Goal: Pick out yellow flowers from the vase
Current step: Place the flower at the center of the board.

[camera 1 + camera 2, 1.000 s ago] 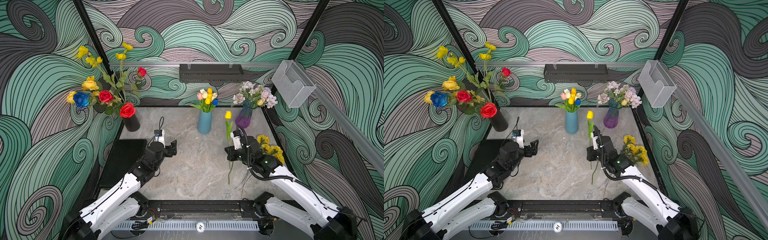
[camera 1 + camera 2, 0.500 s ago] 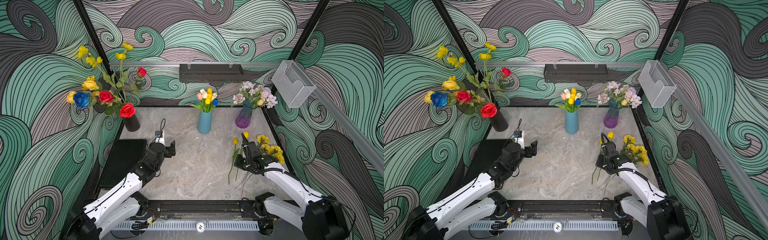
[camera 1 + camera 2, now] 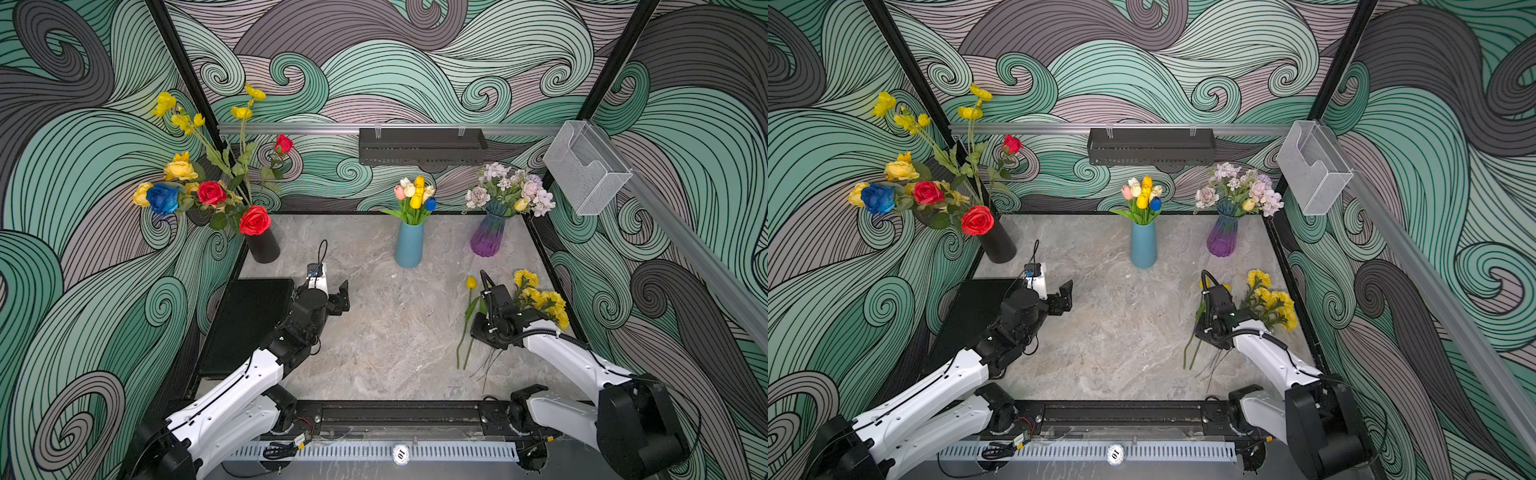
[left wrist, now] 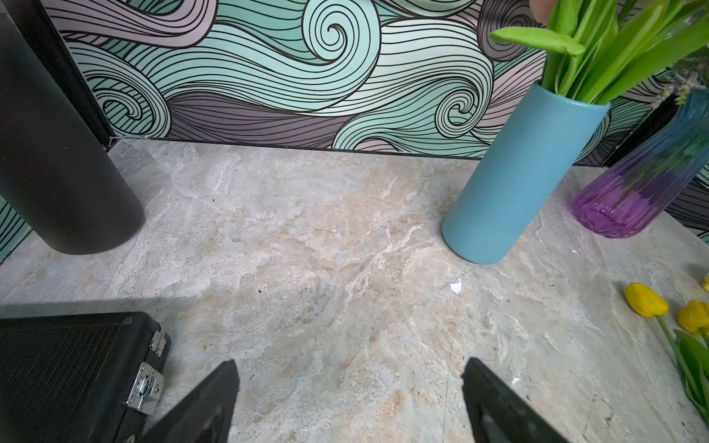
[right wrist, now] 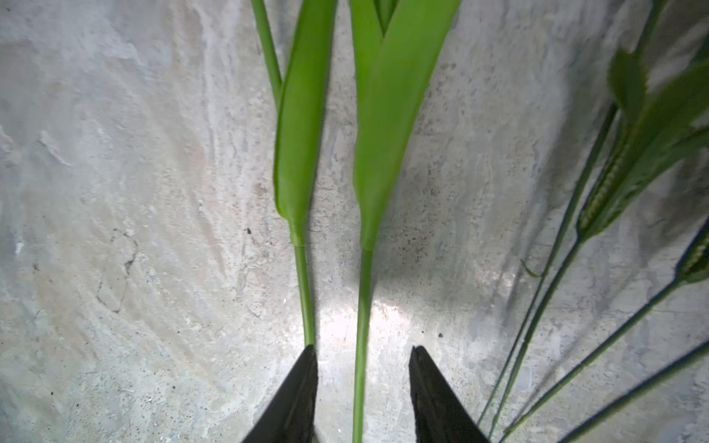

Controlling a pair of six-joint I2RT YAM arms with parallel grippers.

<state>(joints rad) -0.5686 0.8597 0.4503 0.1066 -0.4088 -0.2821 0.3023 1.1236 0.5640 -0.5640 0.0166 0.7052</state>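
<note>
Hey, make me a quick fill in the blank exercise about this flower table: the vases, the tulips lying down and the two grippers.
1. The vase standing between the black vase and the purple vase is coloured ____.
2. The yellow tulips by the right gripper lie flat on the ____.
3. The left gripper, jaws wide apart, holds ____.
4. The stem between the right gripper's parted jaws is coloured ____.
Missing words: blue; table; nothing; green.

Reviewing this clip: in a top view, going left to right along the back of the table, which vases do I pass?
black vase → blue vase → purple vase
</note>
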